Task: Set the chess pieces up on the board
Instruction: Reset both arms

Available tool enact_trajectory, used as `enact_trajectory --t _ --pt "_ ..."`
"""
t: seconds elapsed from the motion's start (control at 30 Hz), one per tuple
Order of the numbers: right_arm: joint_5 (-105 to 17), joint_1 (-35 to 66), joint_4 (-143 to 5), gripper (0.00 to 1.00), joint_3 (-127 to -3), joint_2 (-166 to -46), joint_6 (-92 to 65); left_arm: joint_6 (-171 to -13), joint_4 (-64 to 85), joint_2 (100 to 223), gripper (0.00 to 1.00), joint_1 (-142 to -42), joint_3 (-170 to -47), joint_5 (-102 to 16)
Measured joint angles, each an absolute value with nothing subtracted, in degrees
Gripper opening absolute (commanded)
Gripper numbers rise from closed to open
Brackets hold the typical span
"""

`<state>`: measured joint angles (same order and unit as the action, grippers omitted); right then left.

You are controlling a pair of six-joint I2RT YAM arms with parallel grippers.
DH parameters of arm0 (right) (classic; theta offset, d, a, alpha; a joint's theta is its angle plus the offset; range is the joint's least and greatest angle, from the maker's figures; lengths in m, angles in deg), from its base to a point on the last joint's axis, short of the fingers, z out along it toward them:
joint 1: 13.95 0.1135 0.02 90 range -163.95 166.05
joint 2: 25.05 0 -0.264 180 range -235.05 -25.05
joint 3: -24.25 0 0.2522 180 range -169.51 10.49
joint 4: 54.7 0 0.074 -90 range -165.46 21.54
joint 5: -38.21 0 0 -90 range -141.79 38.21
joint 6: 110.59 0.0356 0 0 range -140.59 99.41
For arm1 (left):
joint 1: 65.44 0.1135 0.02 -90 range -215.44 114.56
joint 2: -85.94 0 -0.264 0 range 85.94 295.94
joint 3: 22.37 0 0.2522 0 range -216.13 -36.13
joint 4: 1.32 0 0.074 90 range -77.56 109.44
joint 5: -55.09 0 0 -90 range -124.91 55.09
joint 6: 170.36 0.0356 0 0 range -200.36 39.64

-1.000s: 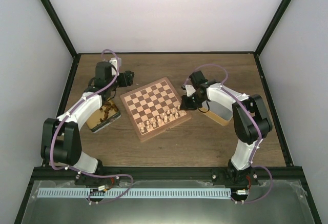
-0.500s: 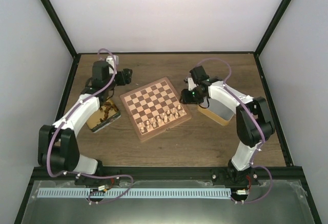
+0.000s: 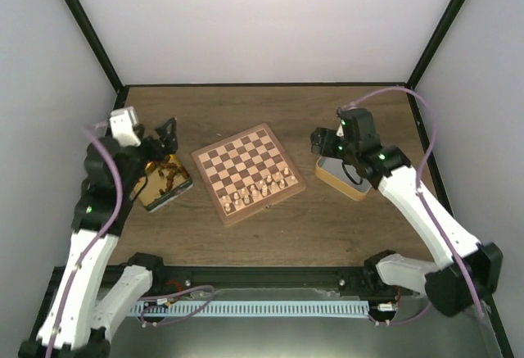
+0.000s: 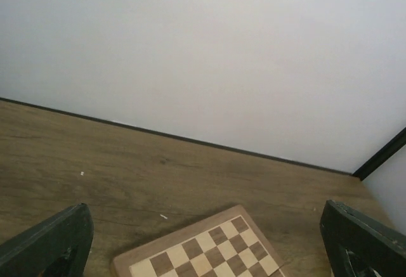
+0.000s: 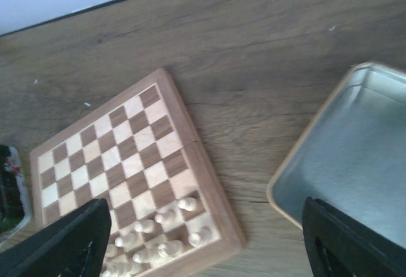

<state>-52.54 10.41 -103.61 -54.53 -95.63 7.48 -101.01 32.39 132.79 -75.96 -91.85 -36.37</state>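
The board [image 3: 246,165] lies at the table's middle, turned at an angle. Several pale cream chess pieces [image 3: 260,189] stand in its two nearest rows; the other squares are bare. My left gripper [image 3: 166,133] hovers left of the board, above a tin, open and holding nothing. From the left wrist, its fingers [image 4: 51,242] frame the board's far corner [image 4: 209,255]. My right gripper [image 3: 322,140] hangs open and empty between the board and the right tin. The right wrist view has the board [image 5: 120,156] and the cream pieces [image 5: 158,229] below the gripper [image 5: 206,208].
A tin [image 3: 164,183] holding dark brown pieces sits left of the board. An empty metal tin [image 3: 344,178] sits to its right, also seen as the tin [image 5: 355,163] from the right wrist. White walls with black frame posts enclose the table.
Both arms have risen and drawn back from the board. The right gripper has gone from shut at the board's right edge to open near the right tin. The left gripper has opened wider.
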Motion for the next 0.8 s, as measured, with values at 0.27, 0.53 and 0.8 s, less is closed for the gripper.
enact_trajectory --t 0.27,0.53,0.8 --pt "-60.7 10.4 -107.0 1.0 -47.8 -74.0 9.5 -101.7 44.8 114.1 1.0 -76.0 -90.7 -33.3" --pt "-64.4 10.4 -115.9 1.0 -49.4 -58.6 11.6 -102.2 56.0 106.7 1.0 -76.0 -91.8 -31.2" --pt "-68.0 10.4 -120.8 1.0 -54.6 -50.8 10.7 -101.6 60.4 102.3 1.0 -76.0 -95.2 -31.0"
